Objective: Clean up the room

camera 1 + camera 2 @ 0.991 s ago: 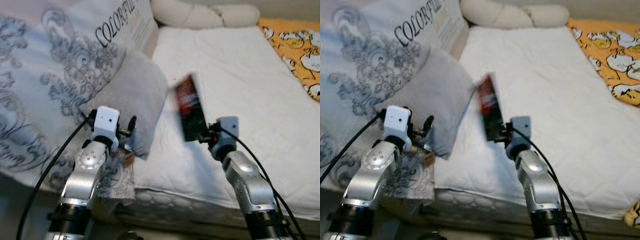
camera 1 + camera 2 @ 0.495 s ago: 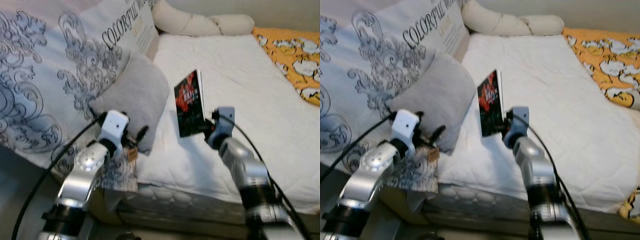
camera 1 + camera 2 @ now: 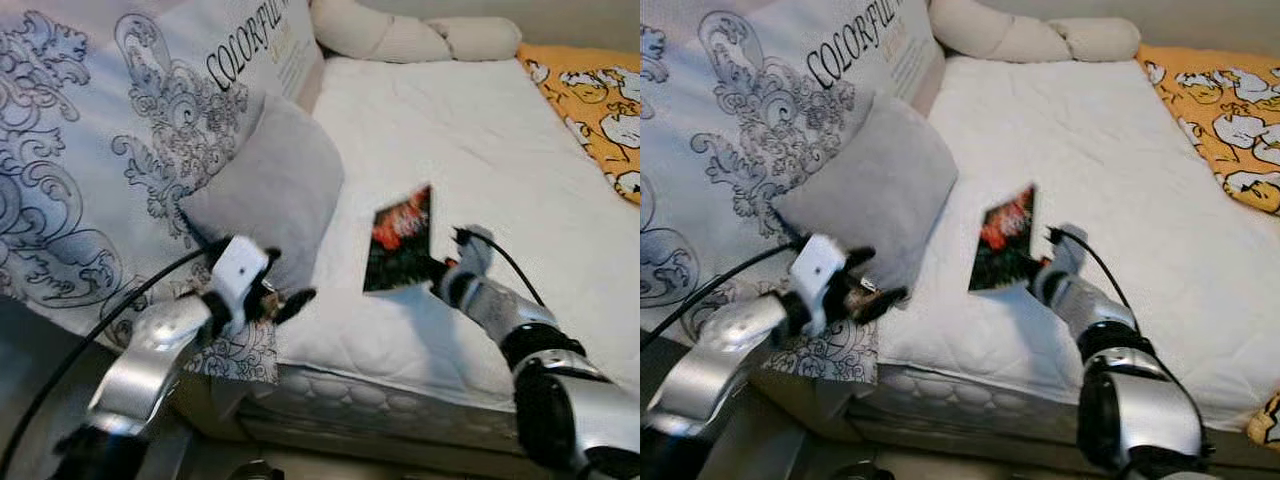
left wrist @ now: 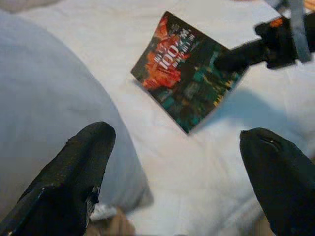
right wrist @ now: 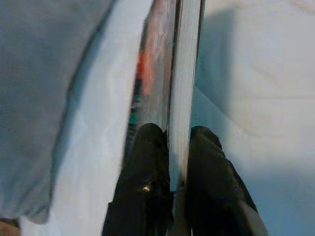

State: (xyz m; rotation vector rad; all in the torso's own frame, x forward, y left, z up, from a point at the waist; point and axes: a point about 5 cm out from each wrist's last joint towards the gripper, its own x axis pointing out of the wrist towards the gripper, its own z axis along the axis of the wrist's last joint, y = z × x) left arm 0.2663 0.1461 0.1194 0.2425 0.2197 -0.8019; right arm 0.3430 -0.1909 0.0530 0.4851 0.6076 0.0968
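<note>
Pinching paperback book (image 3: pixel 402 241) by right edge, right gripper (image 3: pixel 437 271) fingers clamped on both faces, keeping it tilted above white mattress (image 3: pixel 500 160), frame centre. Hovering lower left beside grey pillow (image 3: pixel 270 190), left gripper (image 4: pixel 177 162) spread wide, carrying nothing.

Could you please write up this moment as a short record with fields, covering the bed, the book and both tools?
surface: white mattress of a bed
held item: book with a dark cover with a red picture, lifted over the mattress
right tool: shut on the book, gripping its right edge
left tool: open, holding nothing, near the grey pillow
bedding on the robot's left: patterned duvet with printed lettering
far end: cream bolster
robot's right: orange blanket
</note>
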